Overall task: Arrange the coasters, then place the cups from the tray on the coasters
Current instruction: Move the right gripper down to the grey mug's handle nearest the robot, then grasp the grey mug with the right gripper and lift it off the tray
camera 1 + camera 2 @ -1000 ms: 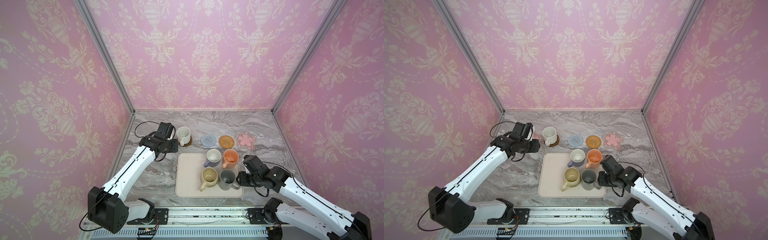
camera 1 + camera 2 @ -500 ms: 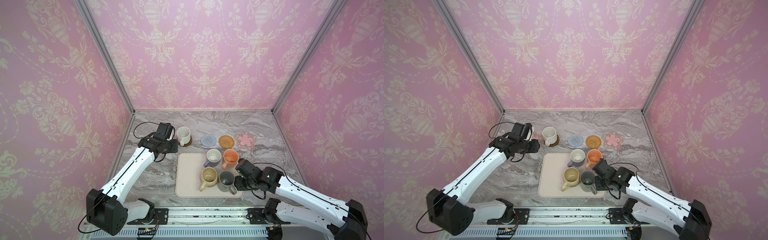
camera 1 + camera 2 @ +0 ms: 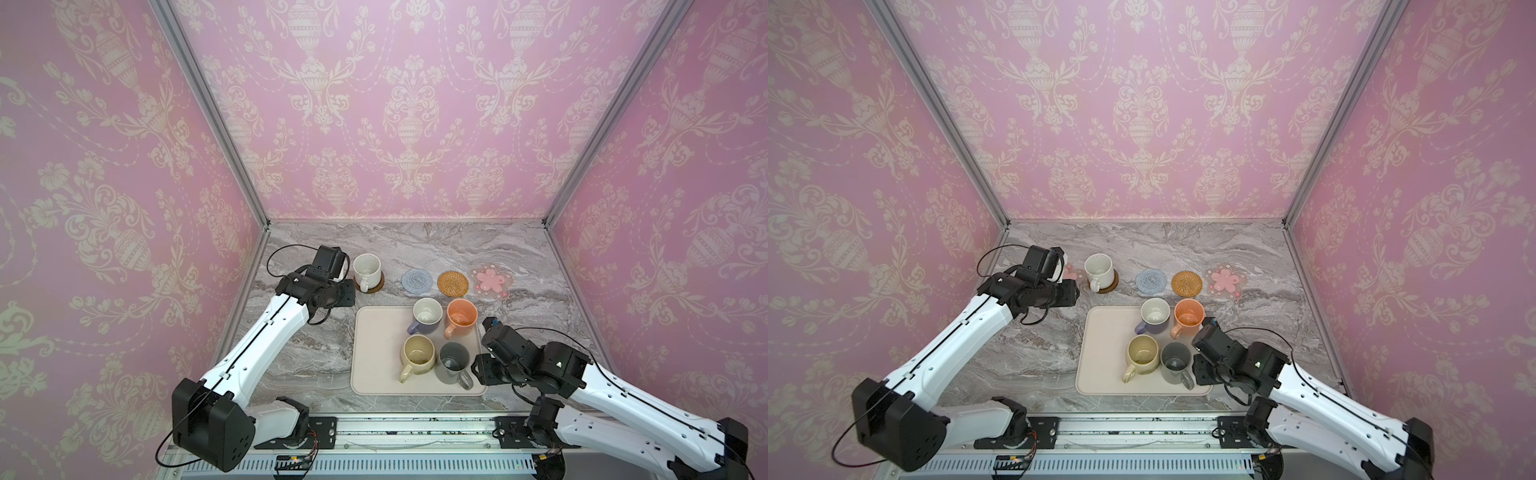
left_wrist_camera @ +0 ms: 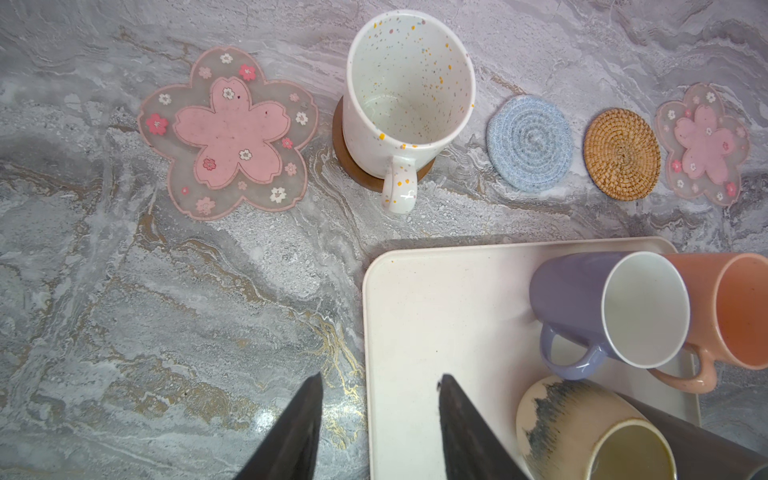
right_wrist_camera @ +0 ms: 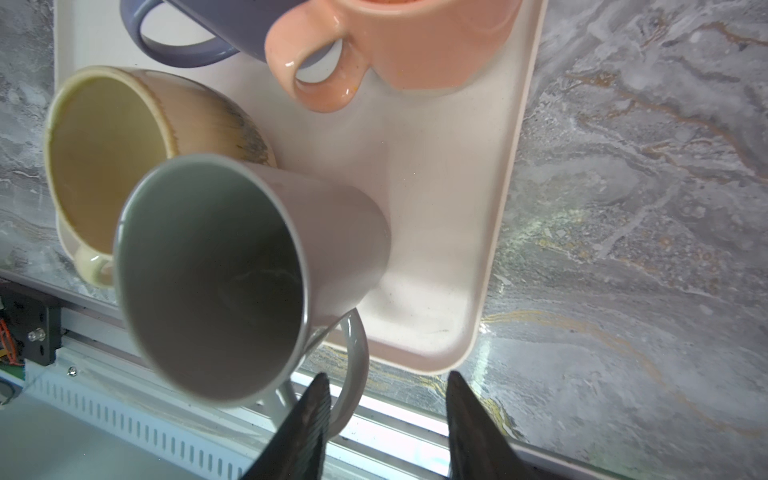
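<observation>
I log the marble table [image 3: 316,357] first, since it lies under both arms. Next is the tray [image 3: 378,353], which lies between the two grippers.

The left gripper [image 4: 380,378] hangs over one far corner of the tray. One finger is above the tray and the other above bare marble. Its jaws are partly open with nothing between them.

The right gripper [image 5: 387,376] sits low at the opposite near corner. Its jaws are also partly open and grip nothing.

Four mugs stand upright on the tray.
- The grey mug [image 5: 216,274] is directly ahead of the right jaws. Its handle loop runs into the gap close against one finger (I cannot tell whether they touch).
- The cream-yellow mug [image 5: 108,158] stands just beside the grey mug.
- The peach mug [image 5: 395,50] and the lavender mug [image 5: 232,25] stand farther ahead of those jaws.

The white mug [image 4: 409,95] is off the tray, well ahead of the left jaws. It stands on the wooden coaster [image 4: 345,149].

The other coasters lie in the same row beyond the left jaws, and each is bare.
- One pink flower coaster [image 4: 228,133] lies to the robot's left of the white mug.
- To its right lie the blue-grey round [image 4: 530,143], the rattan disc [image 4: 622,154] and the second pink flower coaster [image 4: 704,145].
</observation>
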Action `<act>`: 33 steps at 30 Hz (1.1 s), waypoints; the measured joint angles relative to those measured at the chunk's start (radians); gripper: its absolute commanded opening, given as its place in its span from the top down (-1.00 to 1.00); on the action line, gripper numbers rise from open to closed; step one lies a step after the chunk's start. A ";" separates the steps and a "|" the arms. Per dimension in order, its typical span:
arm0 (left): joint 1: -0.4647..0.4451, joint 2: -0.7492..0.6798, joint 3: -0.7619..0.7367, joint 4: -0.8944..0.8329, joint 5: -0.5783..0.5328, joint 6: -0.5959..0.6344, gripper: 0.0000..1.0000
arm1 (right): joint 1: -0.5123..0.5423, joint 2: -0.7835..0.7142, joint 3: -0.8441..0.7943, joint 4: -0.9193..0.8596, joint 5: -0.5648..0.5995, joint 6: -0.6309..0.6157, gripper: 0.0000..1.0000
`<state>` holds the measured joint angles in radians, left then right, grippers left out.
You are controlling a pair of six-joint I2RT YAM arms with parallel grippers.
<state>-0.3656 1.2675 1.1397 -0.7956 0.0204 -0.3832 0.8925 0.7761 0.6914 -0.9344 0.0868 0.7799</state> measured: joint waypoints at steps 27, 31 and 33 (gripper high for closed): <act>-0.038 0.024 0.006 -0.008 -0.002 -0.025 0.00 | 0.197 0.211 -0.046 0.142 0.007 -0.003 0.03; -0.038 0.024 0.006 -0.008 -0.005 -0.026 0.01 | 0.198 0.287 -0.004 0.137 0.039 -0.018 0.06; -0.038 0.024 0.006 -0.008 -0.008 -0.026 0.00 | 0.201 0.309 0.006 0.137 0.053 -0.022 0.10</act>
<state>-0.4034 1.2911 1.1458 -0.8036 0.0128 -0.4088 1.0939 1.0855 0.6975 -0.7971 0.1394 0.7582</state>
